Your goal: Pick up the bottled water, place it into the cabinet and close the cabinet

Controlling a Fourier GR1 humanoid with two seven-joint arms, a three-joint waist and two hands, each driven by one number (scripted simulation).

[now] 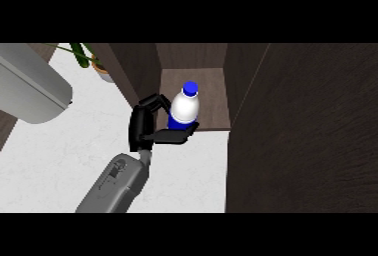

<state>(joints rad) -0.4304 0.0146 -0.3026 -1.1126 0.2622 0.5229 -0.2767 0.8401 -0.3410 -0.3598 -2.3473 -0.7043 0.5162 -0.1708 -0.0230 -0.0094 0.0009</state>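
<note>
The left robot hand was clamped on the white blue-capped plastic water bottle, placing it; the dark wooden cabinet's shelf lay just beyond, awaiting release.

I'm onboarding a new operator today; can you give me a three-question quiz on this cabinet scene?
1. True or false: the bottled water is lying flat on the white counter.
2. Which hand shows beside the bottle? A) left B) right C) both
3. Fill in: the bottle's cap is ____ in colour.

Key: 1. False; it is upright at the open cabinet's shelf edge, fingers curled round it. 2. A. 3. Blue.
</note>
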